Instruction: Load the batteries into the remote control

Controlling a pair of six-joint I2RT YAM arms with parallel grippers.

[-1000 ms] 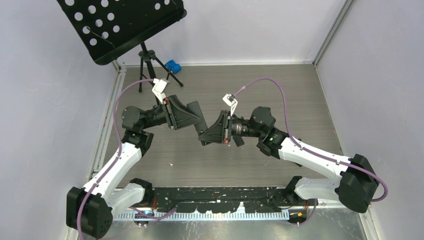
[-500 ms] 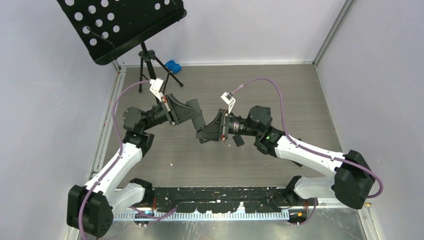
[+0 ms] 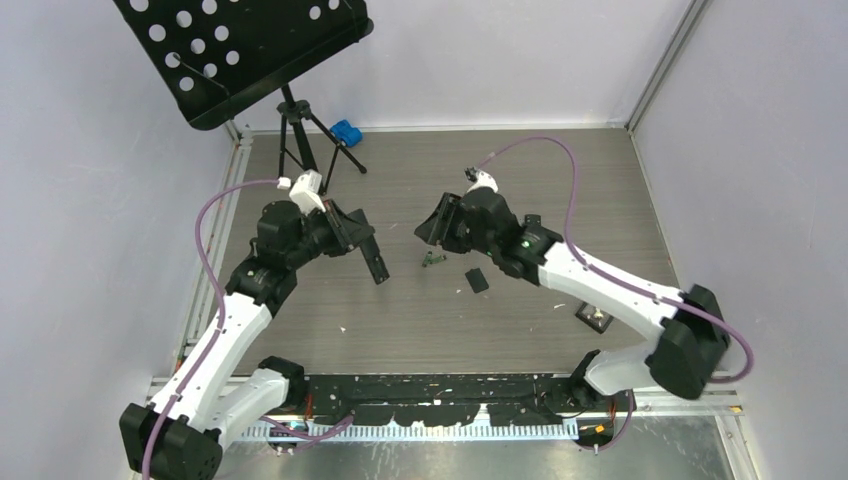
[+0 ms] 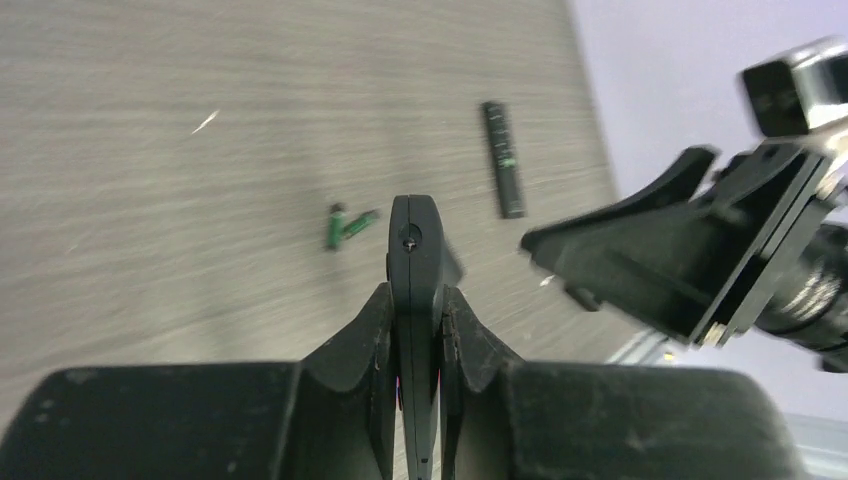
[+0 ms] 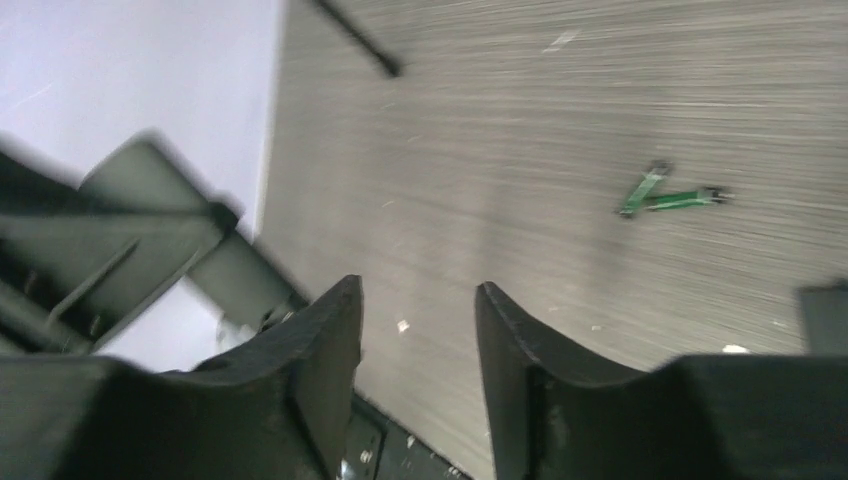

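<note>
My left gripper (image 3: pixel 356 243) (image 4: pixel 415 300) is shut on the black remote control (image 3: pixel 377 266) (image 4: pixel 413 235), which sticks out past the fingertips above the table, edge-on in the left wrist view. Two green batteries (image 3: pixel 432 260) (image 4: pixel 345 225) (image 5: pixel 668 196) lie touching in a V on the table, right of the remote. Just above them, my right gripper (image 3: pixel 433 227) (image 5: pixel 417 292) stands open, with only bare table between its fingers. In the left wrist view the right gripper (image 4: pixel 690 250) fills the right side.
A small flat black cover (image 3: pixel 477 280) (image 5: pixel 826 316) lies right of the batteries. A slim black bar (image 3: pixel 595 317) (image 4: pixel 503 160) lies further right. A music stand (image 3: pixel 250 50) on a tripod (image 3: pixel 300 140) and a blue object (image 3: pixel 345 131) stand at the back left. Walls close three sides.
The two grippers, which met over the table's middle, have drawn apart. The left one swung left and down with the remote. The right one opened and moved back, uncovering the green batteries.
</note>
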